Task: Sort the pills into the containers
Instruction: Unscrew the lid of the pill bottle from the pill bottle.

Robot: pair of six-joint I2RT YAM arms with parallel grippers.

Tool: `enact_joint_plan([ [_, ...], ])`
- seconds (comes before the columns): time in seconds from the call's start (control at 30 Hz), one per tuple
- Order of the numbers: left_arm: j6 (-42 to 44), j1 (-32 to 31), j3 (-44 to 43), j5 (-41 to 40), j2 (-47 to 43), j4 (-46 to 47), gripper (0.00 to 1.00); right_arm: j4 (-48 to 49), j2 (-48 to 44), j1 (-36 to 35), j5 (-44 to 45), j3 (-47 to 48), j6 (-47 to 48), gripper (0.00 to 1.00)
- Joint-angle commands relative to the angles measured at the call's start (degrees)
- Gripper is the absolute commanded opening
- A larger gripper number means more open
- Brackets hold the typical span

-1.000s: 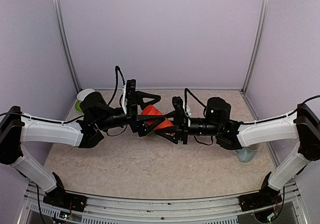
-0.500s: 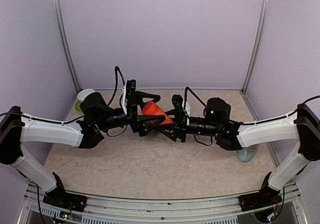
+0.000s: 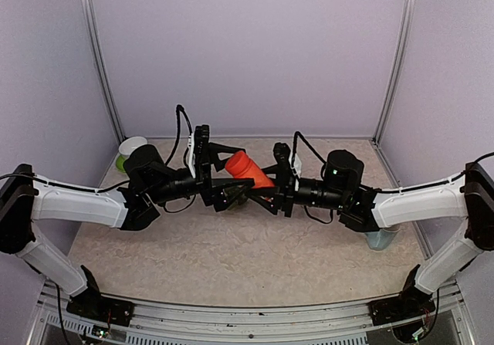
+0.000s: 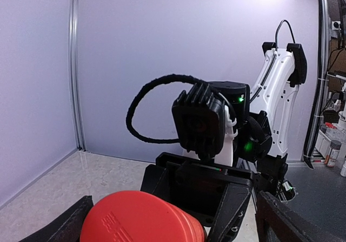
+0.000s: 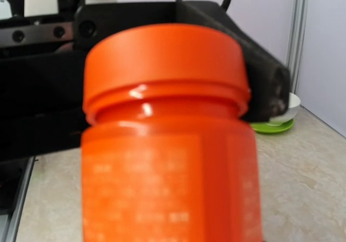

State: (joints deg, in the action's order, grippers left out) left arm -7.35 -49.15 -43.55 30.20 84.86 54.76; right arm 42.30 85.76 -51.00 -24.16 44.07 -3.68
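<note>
Beige stone-patterned table [image 3: 231, 268]: it lies below both sets of fingers, which meet in the air over its middle.

Left arm [image 3: 77, 202] and right arm [image 3: 421, 198], white-shelled with black wrists: each reaches inward from its own side, wrists level and facing one another.

Left gripper [image 3: 241, 171]: fingers released and spread wide. They straddle the cap end of the bottle. In the left wrist view one finger [image 4: 292, 226] stands well clear of the cap. The other finger [image 4: 62, 228] is close beside it, and contact cannot be told.

Right gripper [image 3: 266, 187]: fingers clenched on the bottle's body, carrying it off the table.

Orange plastic screw-cap bottle [image 3: 248, 169]: it is held tilted, with its body between the right fingers and its cap end pointing in between the left fingers. Its pale label [image 5: 167, 171] is too blurred to read.

White bowl on a green saucer [image 3: 131, 146]: it sits well behind the left fingers, at the table's far left corner.

Pale blue mug [image 3: 380, 238]: it stands well to the right of the right fingers, under the right forearm.

Orange cap [image 4: 138, 220]: screwed onto the bottle, between the left fingers.

Green compartment containers: not distinguishable, as the fingers cover the table beneath them.
</note>
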Motion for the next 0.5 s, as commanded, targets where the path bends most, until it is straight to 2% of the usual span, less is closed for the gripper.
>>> enact_joint_plan([
  [0.0, 0.5, 0.0, 1.0, 1.0, -1.8, 0.8, 0.99, 3.0, -2.4, 1.5, 3.0, -0.4, 0.0, 0.28],
  [0.47, -0.1, 1.2, 1.1, -1.7, -3.4, 0.0, 0.99, 2.7, -2.6, 1.6, -4.8, -0.6, 1.4, 0.28],
])
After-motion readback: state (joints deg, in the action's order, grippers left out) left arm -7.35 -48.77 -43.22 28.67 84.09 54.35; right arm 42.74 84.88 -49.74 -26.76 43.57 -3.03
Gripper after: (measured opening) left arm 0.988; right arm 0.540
